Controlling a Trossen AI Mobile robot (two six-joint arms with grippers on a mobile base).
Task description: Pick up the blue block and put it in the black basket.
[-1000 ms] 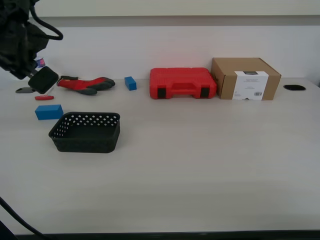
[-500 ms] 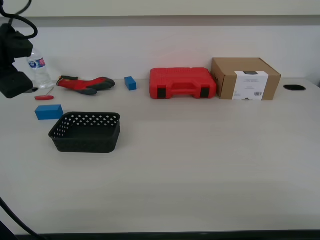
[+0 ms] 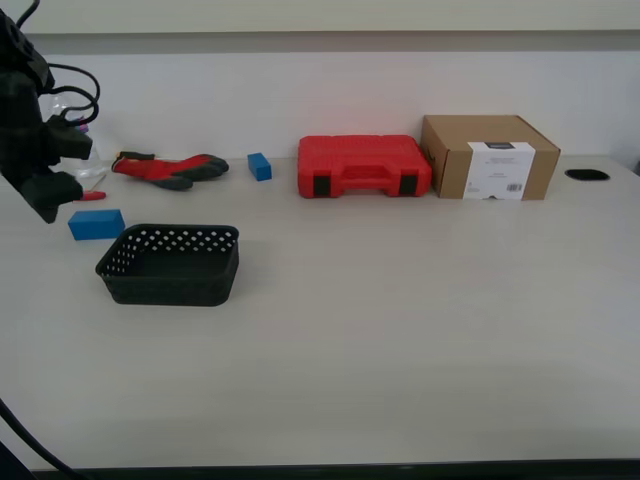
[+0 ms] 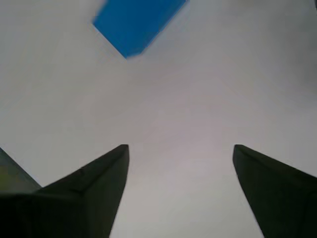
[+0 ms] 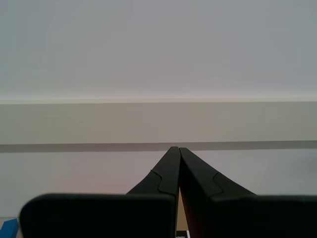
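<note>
On the exterior view's left, scene by size:
Bench (image 3: pixel 400 340): pale, flat, carries everything.
Black basket (image 3: pixel 170 264): near left, nothing inside.
Blue block (image 3: pixel 96 223): just beyond the basket's far-left corner, flat on the bench, untouched.
Block handling: likely light, rigid, smooth-faced, not fragile; best pinched across the two long sides at mid-length.
First hand (image 4: pixel 181 151): fingers wide apart, holding nothing, block ahead of the tips.
Second hand (image 5: pixel 178 151): fingertips pressed together, nothing held.
</note>
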